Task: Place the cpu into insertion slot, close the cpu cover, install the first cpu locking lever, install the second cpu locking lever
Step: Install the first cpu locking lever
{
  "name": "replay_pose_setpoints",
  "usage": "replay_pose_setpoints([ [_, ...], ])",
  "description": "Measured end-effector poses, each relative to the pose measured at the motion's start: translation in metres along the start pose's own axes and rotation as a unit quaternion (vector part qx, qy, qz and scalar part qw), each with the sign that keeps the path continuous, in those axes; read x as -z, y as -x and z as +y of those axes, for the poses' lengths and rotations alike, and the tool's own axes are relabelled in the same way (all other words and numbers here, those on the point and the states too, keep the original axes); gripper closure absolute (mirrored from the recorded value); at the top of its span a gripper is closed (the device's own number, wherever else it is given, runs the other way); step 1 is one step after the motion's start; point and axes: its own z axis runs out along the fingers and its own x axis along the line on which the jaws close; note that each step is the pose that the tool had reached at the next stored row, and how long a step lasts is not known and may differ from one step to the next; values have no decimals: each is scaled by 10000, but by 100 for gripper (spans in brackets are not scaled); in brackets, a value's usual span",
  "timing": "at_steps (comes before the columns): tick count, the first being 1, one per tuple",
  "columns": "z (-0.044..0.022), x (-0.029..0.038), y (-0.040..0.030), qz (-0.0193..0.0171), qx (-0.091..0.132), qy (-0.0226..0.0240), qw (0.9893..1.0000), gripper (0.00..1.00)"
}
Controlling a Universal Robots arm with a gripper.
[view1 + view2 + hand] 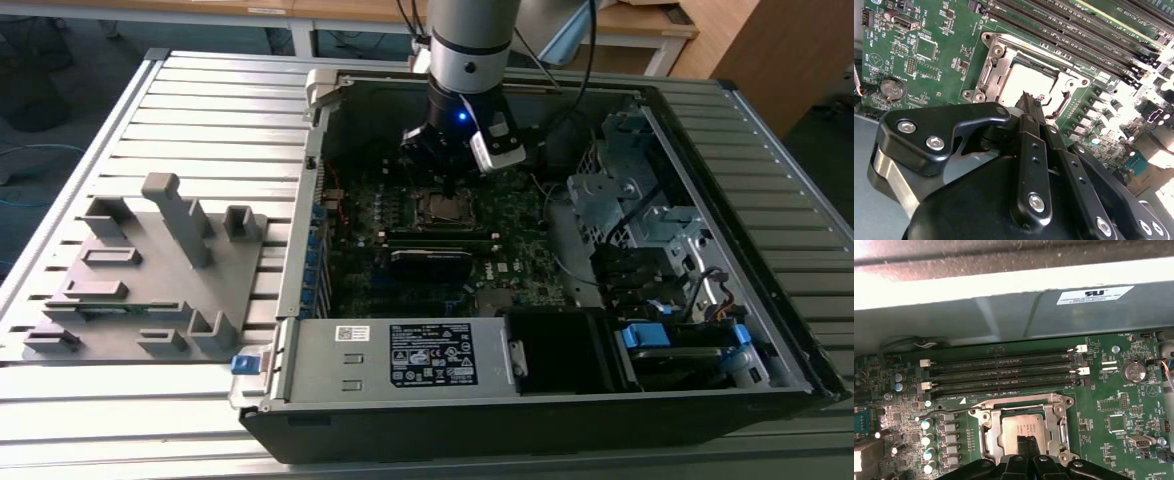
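One robot hand (pixel 1027 441), tips pressed together, hangs over the cpu (pixel 1021 426) seated under the seemingly closed cpu cover (pixel 992 427); the latching step is likely in hand, calling for precise pressing.

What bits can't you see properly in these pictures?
- First wrist view: the near edge of the cpu is hidden behind the fingers.
- Second wrist view: the fingers hide the near side of the cover, so you can't tell whether it is latched.
- Exterior view: the slot is too small to show whether the fingers touch the cpu.
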Motion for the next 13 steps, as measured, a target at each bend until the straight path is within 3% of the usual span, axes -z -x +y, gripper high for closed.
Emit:
replay_pose_setpoints([
  [6, -2, 1, -17, 1, 0, 0, 10000, 90],
  [13, -23, -1, -201, -1, 0, 1, 10000, 90],
])
